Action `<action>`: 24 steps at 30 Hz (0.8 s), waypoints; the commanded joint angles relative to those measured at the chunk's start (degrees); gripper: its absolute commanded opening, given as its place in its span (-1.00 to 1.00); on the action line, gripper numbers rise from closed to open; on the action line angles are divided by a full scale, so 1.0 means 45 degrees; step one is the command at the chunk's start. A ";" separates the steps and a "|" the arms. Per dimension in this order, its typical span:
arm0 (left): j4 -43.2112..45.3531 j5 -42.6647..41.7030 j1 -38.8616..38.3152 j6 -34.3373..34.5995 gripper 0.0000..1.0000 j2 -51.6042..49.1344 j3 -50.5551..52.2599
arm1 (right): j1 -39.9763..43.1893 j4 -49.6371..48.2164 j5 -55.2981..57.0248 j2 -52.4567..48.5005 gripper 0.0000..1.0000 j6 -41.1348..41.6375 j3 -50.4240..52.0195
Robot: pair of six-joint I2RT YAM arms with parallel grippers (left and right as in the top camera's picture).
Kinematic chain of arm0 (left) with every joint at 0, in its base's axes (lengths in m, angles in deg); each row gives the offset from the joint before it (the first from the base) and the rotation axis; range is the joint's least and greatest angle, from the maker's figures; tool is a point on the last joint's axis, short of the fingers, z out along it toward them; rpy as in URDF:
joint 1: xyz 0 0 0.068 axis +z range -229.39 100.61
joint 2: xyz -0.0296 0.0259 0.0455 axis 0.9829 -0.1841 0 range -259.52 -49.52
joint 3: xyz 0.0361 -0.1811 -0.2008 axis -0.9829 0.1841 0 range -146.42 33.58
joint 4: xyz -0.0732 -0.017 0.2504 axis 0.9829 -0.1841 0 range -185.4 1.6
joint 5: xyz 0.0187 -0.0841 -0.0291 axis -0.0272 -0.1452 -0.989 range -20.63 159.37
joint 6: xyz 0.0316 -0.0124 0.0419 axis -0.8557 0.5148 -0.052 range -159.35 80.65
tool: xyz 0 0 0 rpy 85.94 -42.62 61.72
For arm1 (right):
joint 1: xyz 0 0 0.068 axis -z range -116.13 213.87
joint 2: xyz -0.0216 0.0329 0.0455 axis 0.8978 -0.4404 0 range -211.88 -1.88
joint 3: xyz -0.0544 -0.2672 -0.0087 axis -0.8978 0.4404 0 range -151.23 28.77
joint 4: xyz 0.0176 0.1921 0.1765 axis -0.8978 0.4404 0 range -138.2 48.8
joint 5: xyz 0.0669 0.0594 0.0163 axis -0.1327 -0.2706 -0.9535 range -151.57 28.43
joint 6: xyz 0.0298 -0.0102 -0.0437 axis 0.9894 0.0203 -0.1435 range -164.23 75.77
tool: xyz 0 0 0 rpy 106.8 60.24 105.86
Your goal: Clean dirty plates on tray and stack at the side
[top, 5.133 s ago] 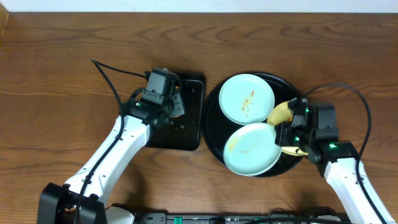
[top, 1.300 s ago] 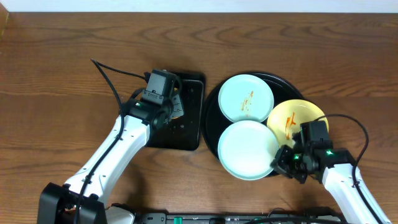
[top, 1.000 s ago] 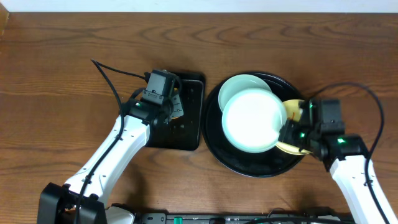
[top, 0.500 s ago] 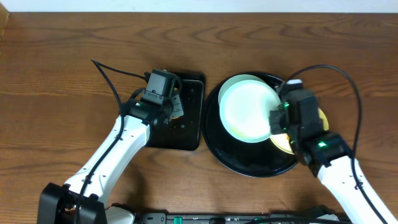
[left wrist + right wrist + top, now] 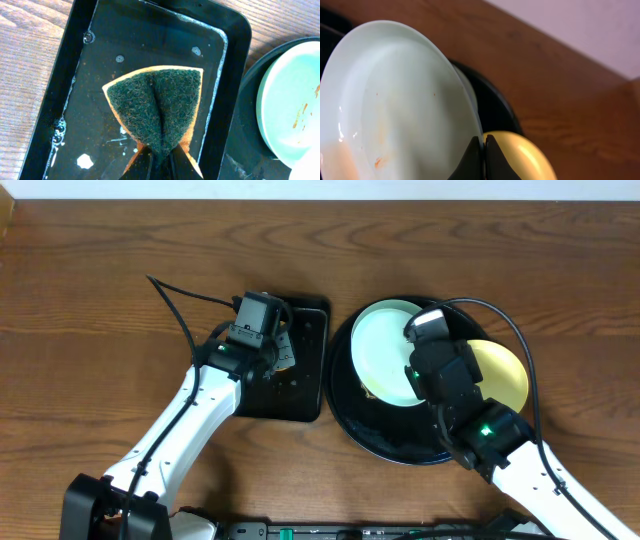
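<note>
My right gripper [image 5: 484,145] is shut on the rim of a pale mint-blue plate [image 5: 395,110] with faint orange smears. It holds the plate tilted above the round black tray [image 5: 370,430]; the plate also shows in the overhead view [image 5: 380,360]. A second mint-blue plate [image 5: 398,307] with red smears lies on the tray under it and shows in the left wrist view [image 5: 290,100]. The pale yellow plate [image 5: 500,370] lies at the tray's right side. My left gripper [image 5: 160,155] is shut on a green and orange sponge [image 5: 155,105].
The sponge hangs over a rectangular black tray [image 5: 235,40] with water drops, just left of the round tray [image 5: 245,130]. Brown wooden table [image 5: 100,300] lies all round. The right arm's cable [image 5: 520,340] loops over the yellow plate.
My right gripper has carried the mint-blue plate from the tray's front edge up and away from me over the second mint plate, tilting it on edge. The left arm has not moved.
</note>
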 commanded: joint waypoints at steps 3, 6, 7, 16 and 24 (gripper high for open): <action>-0.0019 0.0117 0.0029 -0.0170 -0.84 -0.0073 0.0073 | -0.0879 -0.0709 0.1579 0.0024 -0.97 -0.1855 -0.0170; -0.0019 0.0117 0.0029 -0.0170 -0.84 -0.0073 0.0073 | -0.1282 -0.0889 0.2297 0.0024 -0.98 -0.2569 -0.0170; -0.0019 0.0117 0.0029 -0.0170 -0.84 -0.0073 0.0073 | -0.1433 -0.0976 0.2565 0.0024 -0.97 -0.2803 -0.0170; -0.0019 0.0117 0.0029 -0.0165 -0.84 -0.0073 0.0073 | -0.2186 -0.1637 0.4070 0.0015 -0.98 -0.3750 -0.0170; -0.0019 0.0117 0.0029 -0.0165 -0.84 -0.0073 0.0073 | -0.1977 -0.1608 0.3954 -0.0253 -0.98 -0.2103 -0.0165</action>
